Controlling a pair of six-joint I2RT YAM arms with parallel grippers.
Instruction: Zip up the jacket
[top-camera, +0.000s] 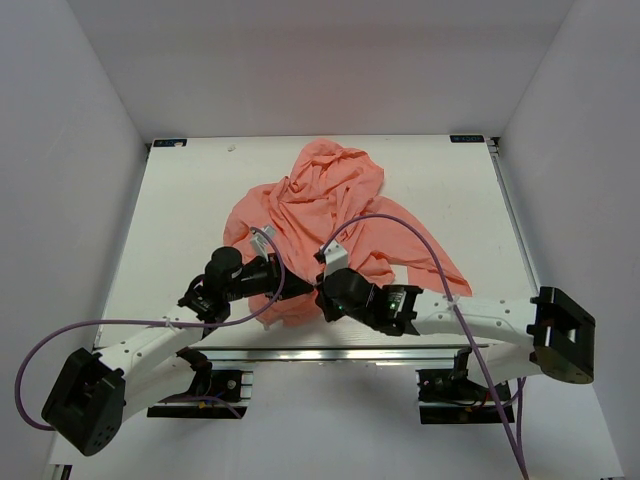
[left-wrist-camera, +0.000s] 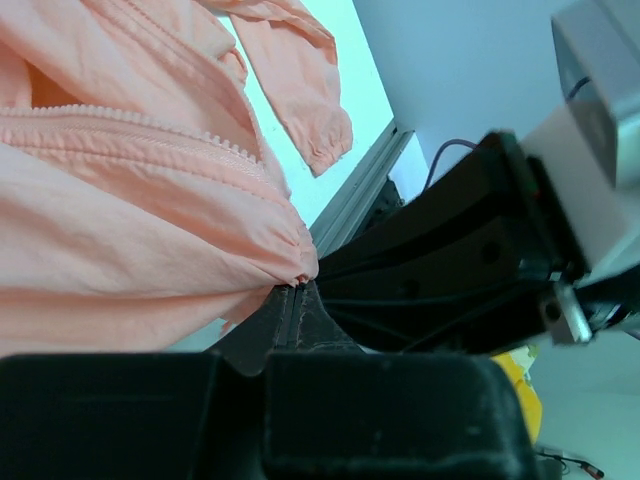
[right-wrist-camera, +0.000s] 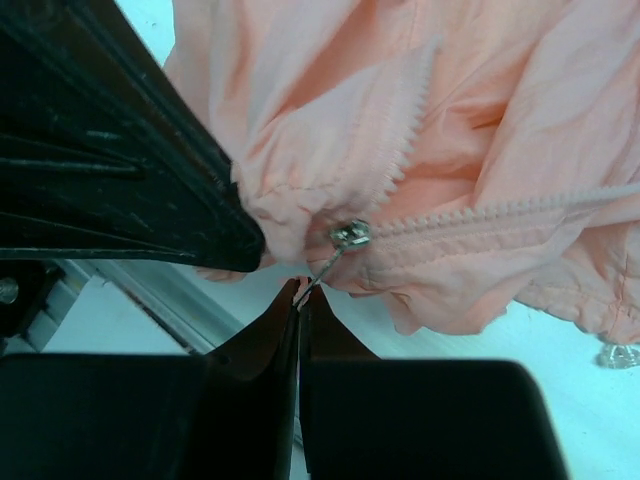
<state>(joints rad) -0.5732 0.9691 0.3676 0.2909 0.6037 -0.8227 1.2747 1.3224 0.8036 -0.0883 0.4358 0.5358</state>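
The salmon-pink jacket (top-camera: 320, 215) lies wrinkled on the white table, hood toward the far side. My left gripper (left-wrist-camera: 292, 287) is shut on the jacket's bottom hem beside the zipper teeth (left-wrist-camera: 150, 125). My right gripper (right-wrist-camera: 299, 297) is shut on the thin pull tab of the metal zipper slider (right-wrist-camera: 351, 234), which sits at the low end of the zipper track (right-wrist-camera: 500, 212). In the top view both grippers meet at the jacket's near edge, left (top-camera: 290, 272) and right (top-camera: 322, 283), almost touching each other.
The table's near edge with its metal rail (top-camera: 330, 353) runs just in front of the grippers. Purple cables (top-camera: 420, 235) loop over the jacket's right side. A sleeve cuff (left-wrist-camera: 322, 140) lies by the table edge. White walls enclose the table.
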